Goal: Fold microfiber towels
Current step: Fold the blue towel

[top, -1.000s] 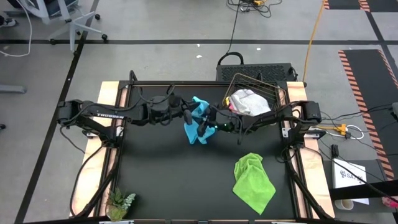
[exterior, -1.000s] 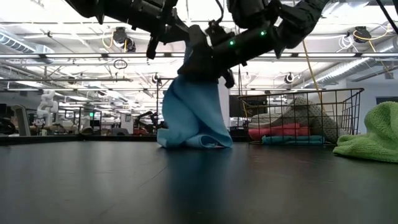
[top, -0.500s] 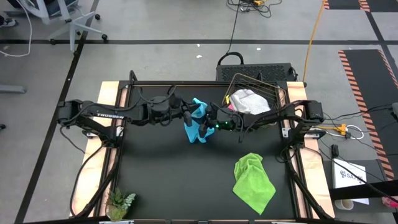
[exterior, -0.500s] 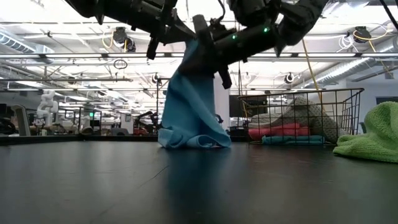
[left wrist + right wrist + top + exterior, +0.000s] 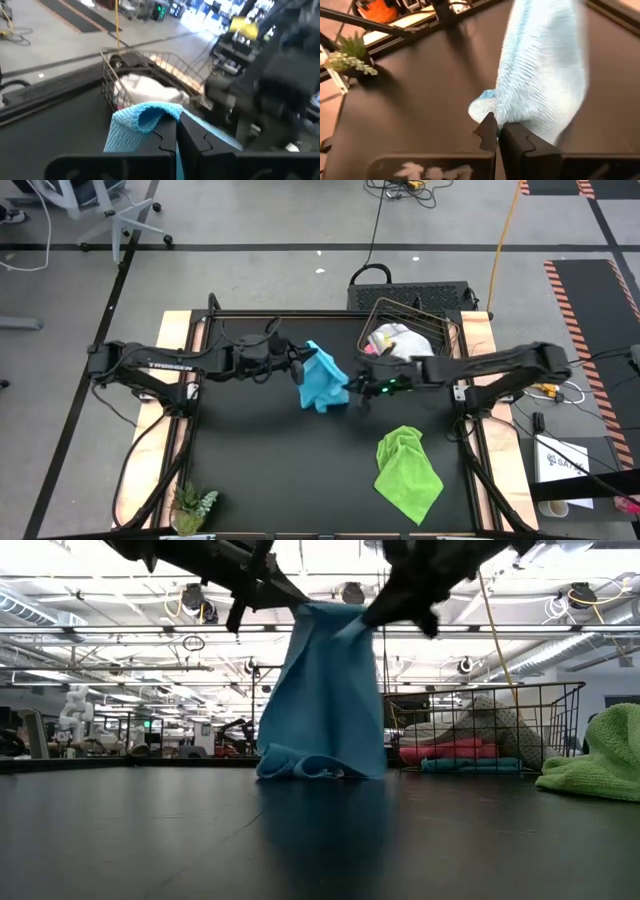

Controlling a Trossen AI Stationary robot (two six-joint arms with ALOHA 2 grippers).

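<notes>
While its lower edge bunches on the black table [image 5: 260, 460], the light blue towel [image 5: 321, 377] hangs stretched between both arms above the middle, the left gripper [image 5: 297, 367] and right gripper [image 5: 350, 388] each with jaws clamped on an upper corner. The lime green towel [image 5: 407, 473] lies crumpled nearby, well in front of the wire basket [image 5: 440, 330].
</notes>
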